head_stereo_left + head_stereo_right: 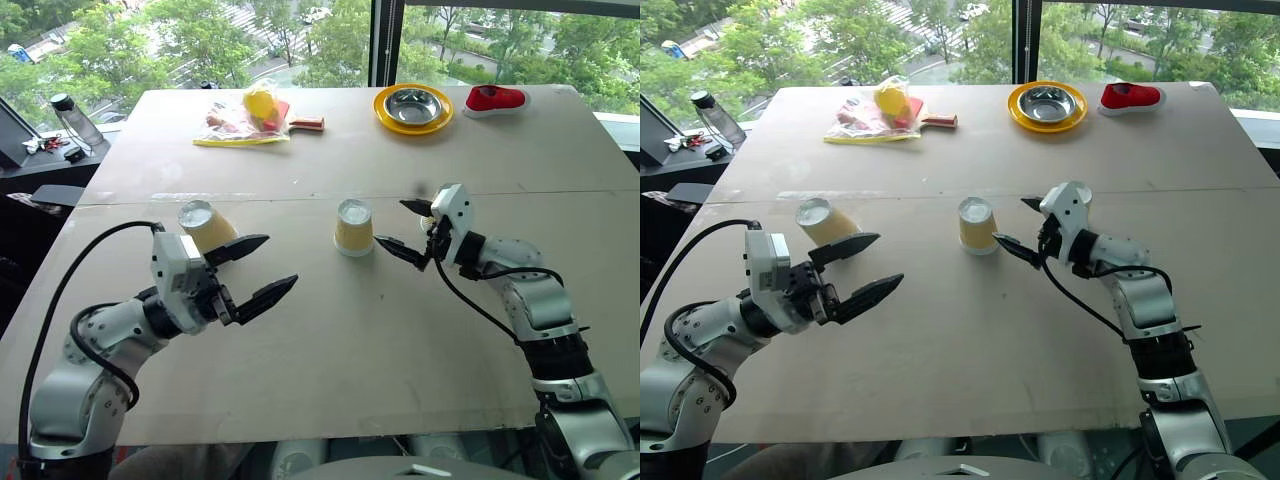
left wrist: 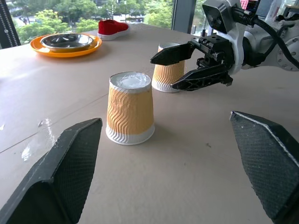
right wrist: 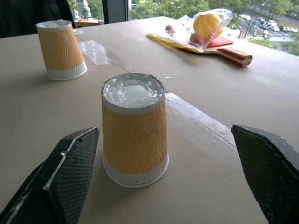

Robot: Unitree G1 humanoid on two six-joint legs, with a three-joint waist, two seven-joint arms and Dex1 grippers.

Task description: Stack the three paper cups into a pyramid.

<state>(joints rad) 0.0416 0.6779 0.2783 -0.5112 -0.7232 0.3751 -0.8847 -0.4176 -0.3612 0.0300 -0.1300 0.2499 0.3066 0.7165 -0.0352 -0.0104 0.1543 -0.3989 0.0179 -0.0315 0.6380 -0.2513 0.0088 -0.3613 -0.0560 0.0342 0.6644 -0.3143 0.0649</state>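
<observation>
Three ribbed yellow-tan paper cups stand upside down and apart on the table. The first cup (image 1: 205,228) stands at the left, just behind the upper finger of my left gripper (image 1: 280,261), which is open and empty. Mid-table stands the second cup (image 1: 354,227), and my right gripper (image 1: 392,224) is open just to its right, not touching it. The third cup (image 2: 167,72) is partly hidden behind the right gripper's fingers. In the right wrist view the middle cup (image 3: 134,128) stands close ahead between the open fingers.
At the far side of the table are a yellow plate with a steel bowl (image 1: 413,108), a red shoe (image 1: 495,99) and a plastic bag with a paddle (image 1: 255,118). A bottle (image 1: 75,120) stands off the table's left edge. A taped seam crosses the tabletop behind the cups.
</observation>
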